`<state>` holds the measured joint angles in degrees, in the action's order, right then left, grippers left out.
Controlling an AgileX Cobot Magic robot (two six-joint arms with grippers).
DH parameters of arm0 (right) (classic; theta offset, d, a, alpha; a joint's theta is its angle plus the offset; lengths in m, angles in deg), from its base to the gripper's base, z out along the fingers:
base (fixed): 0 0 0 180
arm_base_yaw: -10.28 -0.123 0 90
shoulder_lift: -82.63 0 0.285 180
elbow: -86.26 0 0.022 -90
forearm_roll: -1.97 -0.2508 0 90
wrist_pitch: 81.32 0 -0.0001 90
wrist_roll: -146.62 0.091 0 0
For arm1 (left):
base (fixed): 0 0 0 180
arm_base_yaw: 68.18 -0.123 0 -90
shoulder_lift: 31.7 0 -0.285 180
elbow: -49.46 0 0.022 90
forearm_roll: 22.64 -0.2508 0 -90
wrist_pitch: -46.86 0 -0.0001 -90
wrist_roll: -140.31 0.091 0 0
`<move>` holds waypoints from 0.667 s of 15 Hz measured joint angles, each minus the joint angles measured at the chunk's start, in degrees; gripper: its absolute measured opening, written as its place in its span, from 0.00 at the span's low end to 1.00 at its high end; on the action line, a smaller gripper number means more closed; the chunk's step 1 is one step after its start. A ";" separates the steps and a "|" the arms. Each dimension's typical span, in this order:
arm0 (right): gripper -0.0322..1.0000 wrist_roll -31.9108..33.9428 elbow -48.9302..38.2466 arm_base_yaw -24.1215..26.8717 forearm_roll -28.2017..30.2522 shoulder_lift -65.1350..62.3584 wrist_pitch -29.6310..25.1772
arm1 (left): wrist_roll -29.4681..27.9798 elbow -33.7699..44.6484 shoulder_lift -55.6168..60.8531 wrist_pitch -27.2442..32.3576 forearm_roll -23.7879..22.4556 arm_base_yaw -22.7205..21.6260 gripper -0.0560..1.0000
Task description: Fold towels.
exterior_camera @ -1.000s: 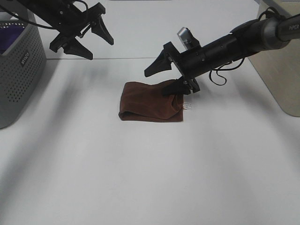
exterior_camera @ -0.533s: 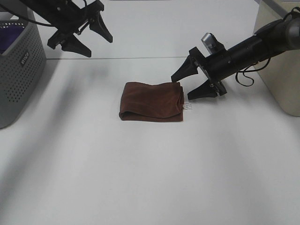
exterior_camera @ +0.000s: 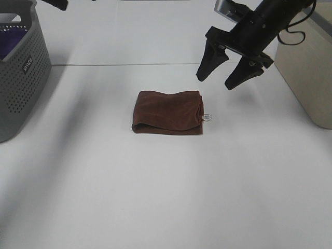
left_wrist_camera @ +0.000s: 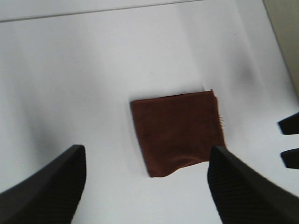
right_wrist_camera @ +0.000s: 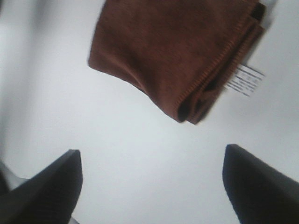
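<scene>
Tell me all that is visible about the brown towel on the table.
The towel is a dark reddish-brown soft cloth that looks plush, with a stitched hem. It lies folded into a compact, roughly rectangular stack of layers, flat on the white table. A small white tag sticks out from one edge of the fold. Nothing but the table touches it: the right gripper hangs open above and behind it, well apart.
</scene>
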<state>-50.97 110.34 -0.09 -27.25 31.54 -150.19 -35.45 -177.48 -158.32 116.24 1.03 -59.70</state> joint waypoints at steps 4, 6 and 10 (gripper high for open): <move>0.78 11.06 -6.36 -8.14 16.56 -11.75 -0.11 | -4.24 19.60 18.05 0.06 -14.44 1.15 0.71; 0.78 13.18 -13.35 -9.57 18.16 -18.45 -0.23 | -5.90 34.61 28.48 0.06 -16.04 1.15 0.71; 0.78 15.81 -28.19 -9.57 20.23 -29.85 -0.74 | -6.88 60.22 47.90 0.06 -16.10 1.15 0.71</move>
<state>-35.16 82.15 -9.65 -7.02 1.69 -150.93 -42.32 -117.26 -110.42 116.30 -15.07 -58.55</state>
